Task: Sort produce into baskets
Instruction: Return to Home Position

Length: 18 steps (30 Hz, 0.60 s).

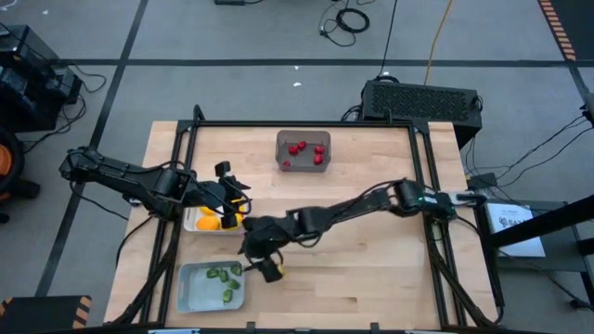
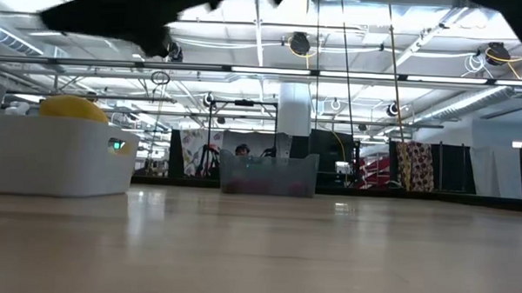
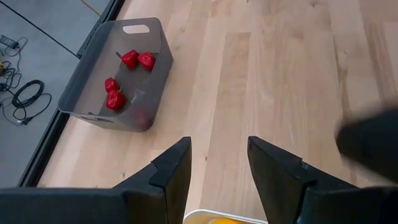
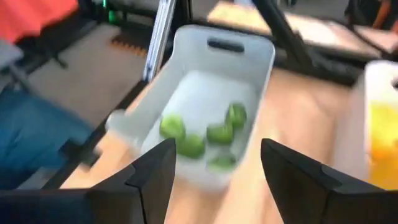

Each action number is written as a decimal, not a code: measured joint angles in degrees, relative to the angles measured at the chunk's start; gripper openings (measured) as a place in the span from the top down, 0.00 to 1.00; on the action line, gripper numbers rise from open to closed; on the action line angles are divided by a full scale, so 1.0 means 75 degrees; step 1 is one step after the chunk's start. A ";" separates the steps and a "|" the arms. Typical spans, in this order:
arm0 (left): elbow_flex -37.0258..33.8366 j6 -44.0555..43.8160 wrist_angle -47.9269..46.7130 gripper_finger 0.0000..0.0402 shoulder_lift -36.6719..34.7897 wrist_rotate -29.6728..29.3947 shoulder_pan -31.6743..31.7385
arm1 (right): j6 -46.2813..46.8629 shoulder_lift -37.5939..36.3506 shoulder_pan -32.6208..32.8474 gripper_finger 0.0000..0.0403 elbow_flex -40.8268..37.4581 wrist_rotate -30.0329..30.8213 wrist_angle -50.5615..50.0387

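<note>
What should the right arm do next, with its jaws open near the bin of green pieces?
Probably raise the right arm and draw it back to its own side. Its jaws stand open and empty beside the light grey bin, where the green pieces already lie. The left arm hovers over the white tray.

The pale wooden table top [image 1: 371, 269] is smooth planking with a soft sheen. The dark grey translucent plastic bin [image 3: 84, 93] looks slick, and the small red berry pieces [image 3: 130, 58] in it are glossy. The light grey plastic tray [image 4: 193, 59] and the white plastic tray [image 2: 56, 161] look smooth and matt.
</note>
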 joint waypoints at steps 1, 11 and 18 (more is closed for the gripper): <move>0.0000 0.0001 -0.0005 0.59 0.0000 0.0000 0.0000 | -0.0059 -0.0202 -0.0033 0.44 0.0000 0.0003 -0.0499; 0.0000 0.0165 0.0146 0.59 0.0000 0.0000 0.0000 | -0.0005 -0.1705 -0.0545 0.44 -0.0006 0.0060 -0.4071; 0.0000 0.0886 0.1118 0.59 0.0003 0.0294 0.0003 | 0.0222 -0.2339 -0.0812 0.44 0.0000 0.0893 -0.5893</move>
